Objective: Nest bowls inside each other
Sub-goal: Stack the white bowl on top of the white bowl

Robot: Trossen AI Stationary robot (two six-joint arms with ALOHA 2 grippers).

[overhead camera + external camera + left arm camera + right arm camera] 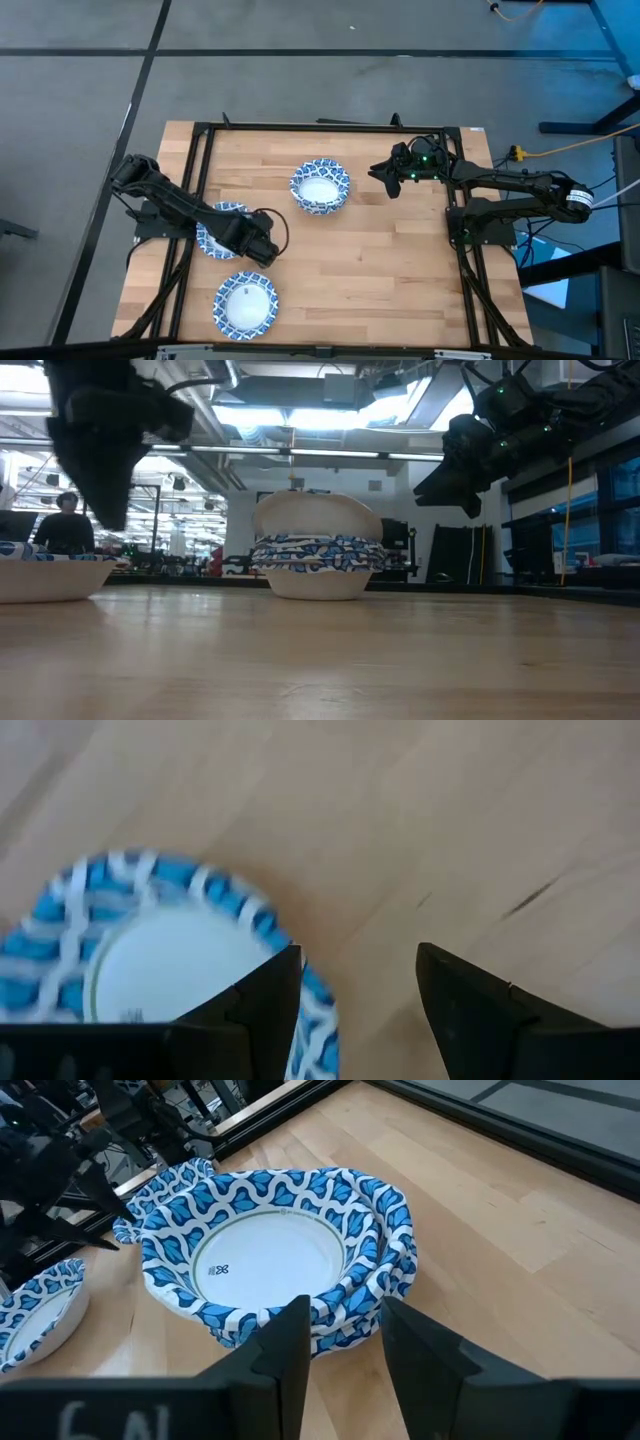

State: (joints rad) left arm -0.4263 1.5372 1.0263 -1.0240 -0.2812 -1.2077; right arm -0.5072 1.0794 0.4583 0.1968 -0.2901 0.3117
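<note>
A stack of several blue-and-white patterned bowls (320, 186) (318, 565) (275, 1255) stands on its base in the far middle of the table. One bowl (220, 232) (150, 960) sits at the left, partly under my left arm. Another bowl (245, 303) rests near the near edge. My left gripper (268, 250) (358, 960) is open and hovers at the right rim of the left bowl, raised above the table (100, 460). My right gripper (378, 172) (345, 1315) is open, raised (450, 475), just right of the stack.
The wooden table top (380, 260) lies bare on its right and near-right parts. A black frame (330, 127) runs along the table's edges. A single bowl (40, 575) shows at the left in the low view, and a person (65, 525) stands in the room behind.
</note>
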